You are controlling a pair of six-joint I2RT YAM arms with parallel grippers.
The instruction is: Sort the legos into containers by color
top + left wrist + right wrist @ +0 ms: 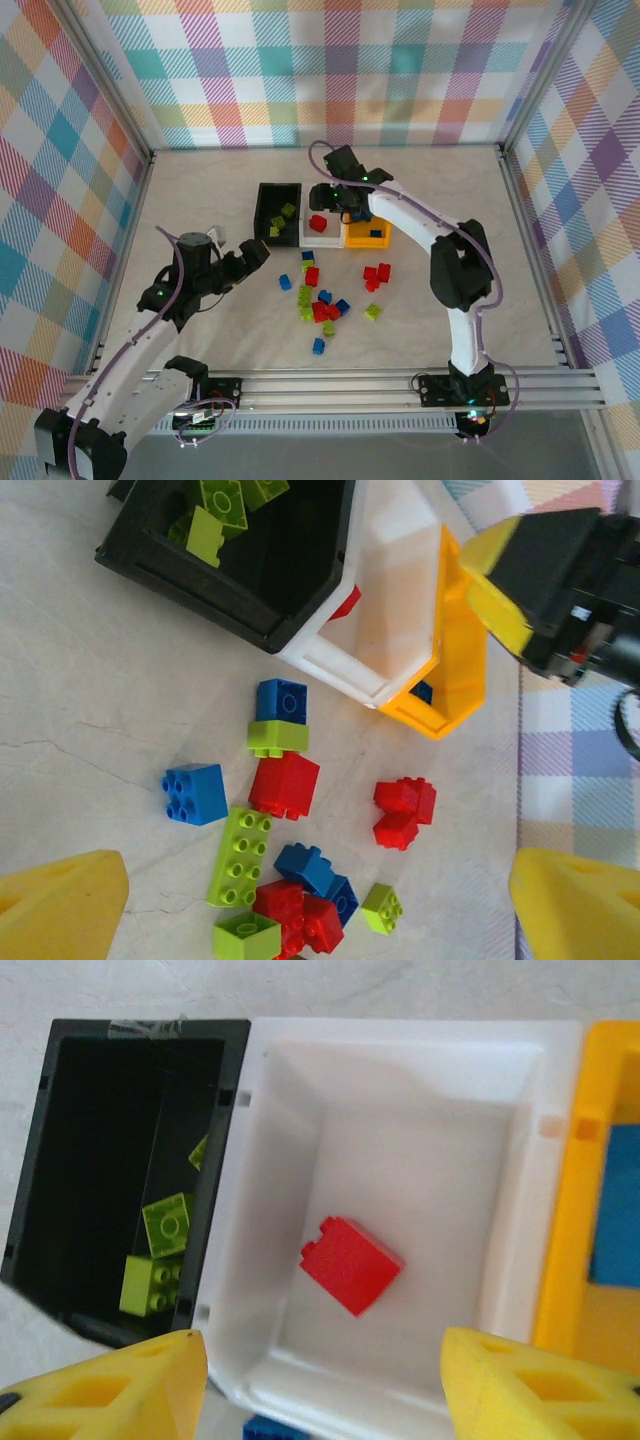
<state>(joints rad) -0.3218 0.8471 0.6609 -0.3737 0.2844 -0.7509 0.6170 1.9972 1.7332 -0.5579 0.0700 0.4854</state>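
Note:
Three containers stand in a row: a black bin [263,212] with lime green legos [165,1225], a white bin [400,1090] with one red brick [350,1263] on its floor, and an orange-yellow bin [365,243] with a blue brick [615,1210]. My right gripper [325,1360] hangs over the white bin [322,241], open, nothing between its fingers. Loose red, blue and green legos [320,300] lie on the table in front of the bins. My left gripper [255,255] is open and empty, hovering left of that pile [300,880].
Three red bricks [376,275] and a small green brick [372,311] lie right of the pile. One blue brick [319,346] lies nearest the arm bases. Checkered walls close in the table on three sides, and a metal rail [330,385] runs along the front.

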